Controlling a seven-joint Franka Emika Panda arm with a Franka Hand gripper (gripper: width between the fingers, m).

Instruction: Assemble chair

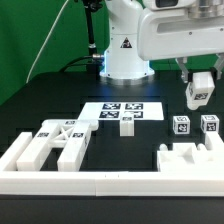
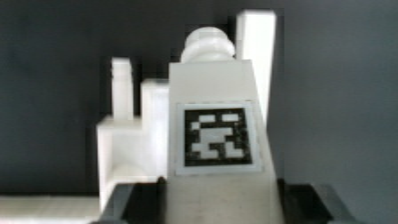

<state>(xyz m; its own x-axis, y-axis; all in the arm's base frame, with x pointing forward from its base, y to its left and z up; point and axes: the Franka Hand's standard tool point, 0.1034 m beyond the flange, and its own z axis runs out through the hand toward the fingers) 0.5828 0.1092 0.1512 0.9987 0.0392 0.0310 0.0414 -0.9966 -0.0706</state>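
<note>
My gripper [image 1: 198, 88] hangs above the table at the exterior view's right, shut on a white chair leg [image 1: 198, 93] with a square tag on it. In the wrist view the same leg [image 2: 217, 110] fills the middle, and a dark finger [image 2: 139, 203] presses on each side of it, my gripper [image 2: 221, 205] closed round it. One more tagged leg and two tagged cubes lie on the table below. A cross-braced piece [image 1: 58, 138] lies at the left front. A blocky white part [image 1: 190, 158] sits at the right front and also shows behind the held leg [image 2: 121, 120].
The marker board [image 1: 120, 113] lies flat in the middle of the black table. A low white border rail [image 1: 110, 186] runs along the front edge. The robot's white base [image 1: 125, 50] stands at the back.
</note>
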